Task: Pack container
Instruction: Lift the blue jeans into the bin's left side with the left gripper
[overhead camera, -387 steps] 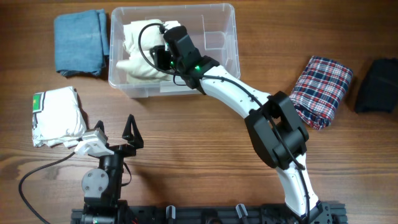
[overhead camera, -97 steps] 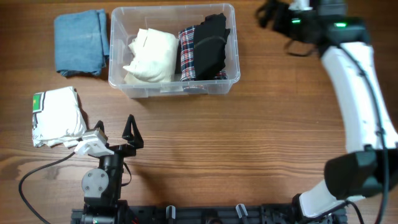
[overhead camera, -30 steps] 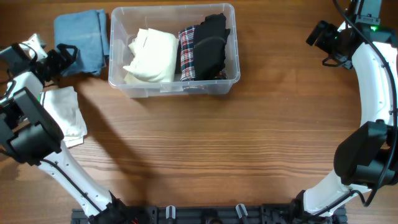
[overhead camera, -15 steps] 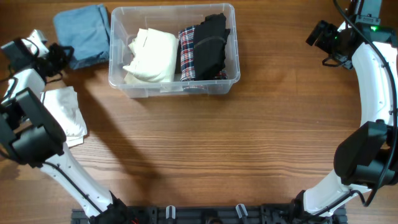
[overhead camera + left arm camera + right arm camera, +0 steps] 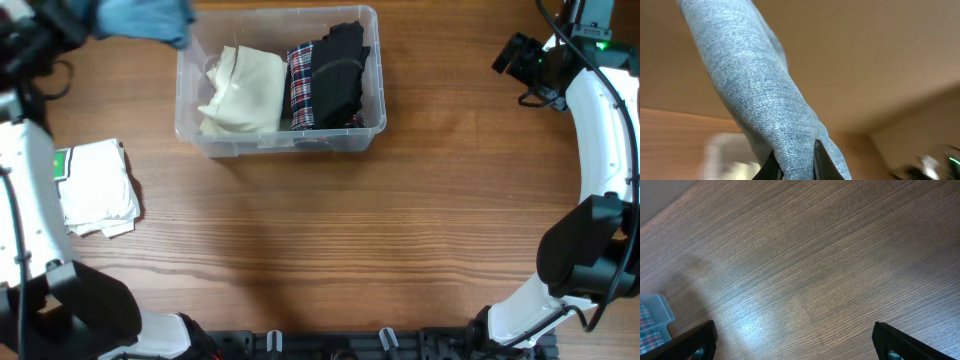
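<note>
**Pack container: denim piece lifted, awaiting placement**

Step in hand: carrying. The left pincer (image 5: 792,161) is clenched on a folded blue denim garment (image 5: 752,95). The cloth is a coarse twill weave in a thick soft fold, raised near the far-left corner of the brown wood-grain tabletop (image 5: 350,240).

Destination: a clear, rectangular, round-cornered plastic container (image 5: 290,144), rigid and glossy, by the far edge, left of centre.

Contents, left to right:
- cream garment (image 5: 240,92), loosely bunched
- red-and-white plaid garment (image 5: 300,85), set on edge
- black garment (image 5: 340,70), matte, in upright folds

Next move, as judged: bring the denim over the container and lower it in. Little room looks free, so it probably has to go on top of the cream piece.

Outstanding: a white folded garment (image 5: 95,185) with a green tag, lying by the left edge.

Right pincer (image 5: 796,345): released, fingers wide and empty, over bare wood near the far-right corner.
</note>
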Tool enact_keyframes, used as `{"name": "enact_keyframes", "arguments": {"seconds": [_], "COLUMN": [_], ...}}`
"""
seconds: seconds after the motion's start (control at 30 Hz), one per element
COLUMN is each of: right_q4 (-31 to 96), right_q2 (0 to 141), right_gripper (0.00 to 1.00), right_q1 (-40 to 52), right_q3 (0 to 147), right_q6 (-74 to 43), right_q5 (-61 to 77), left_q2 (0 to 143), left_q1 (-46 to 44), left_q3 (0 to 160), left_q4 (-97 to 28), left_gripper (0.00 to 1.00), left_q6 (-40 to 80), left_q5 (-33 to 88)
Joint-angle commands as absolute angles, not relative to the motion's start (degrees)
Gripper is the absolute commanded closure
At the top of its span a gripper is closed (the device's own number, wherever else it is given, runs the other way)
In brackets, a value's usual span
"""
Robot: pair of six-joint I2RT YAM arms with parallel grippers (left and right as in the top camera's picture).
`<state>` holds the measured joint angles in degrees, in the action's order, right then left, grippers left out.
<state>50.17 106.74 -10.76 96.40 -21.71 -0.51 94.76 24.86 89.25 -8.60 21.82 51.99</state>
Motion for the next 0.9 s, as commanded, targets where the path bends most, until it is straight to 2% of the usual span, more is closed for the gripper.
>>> {"name": "enact_keyframes", "arguments": {"seconds": [0.0, 0.07, 0.13, 0.23, 0.37, 0.63, 0.87], "right_q4": [50.17, 50.17, 50.17, 50.17, 50.17, 50.17, 50.17], "right_q2": [107.42, 107.42, 107.39, 107.39, 107.42, 107.39, 107.39], "right_gripper": [0.00, 0.00, 0.00, 0.00, 0.00, 0.00, 0.00], "right_q1": [-10.81, -10.79, -10.79, -10.79, -10.79, -10.79, -10.79], "right_q3": [96.25, 96.25, 96.25, 96.25, 96.25, 96.25, 96.25], "right_q6": [-21.04, -21.02, -21.02, -21.02, -21.04, -21.04, -21.02], "right_q5": [-1.67, -1.67, -1.67, -1.67, -1.67, -1.67, -1.67], "left_q2": [91.94, 92.01, 92.03, 92.05, 92.05, 97.97, 98.80], "left_q1": [17.41, 14.06, 9.93, 6.42, 3.25, 2.24, 0.27], "left_q3": [90.32, 90.32, 90.32, 90.21, 90.00, 90.00, 90.00], "left_q4": [-14.46, -21.85, -32.34, -37.85, -38.39, -37.26, -34.96], "left_gripper": [0.96, 0.96, 0.96, 0.96, 0.96, 0.96, 0.96], "left_q6": [24.18, 20.53, 16.75, 13.98, 13.67, 13.61, 1.76], "left_q5": [59.48, 55.02, 45.69, 38.20, 30.52, 31.20, 38.68]}}
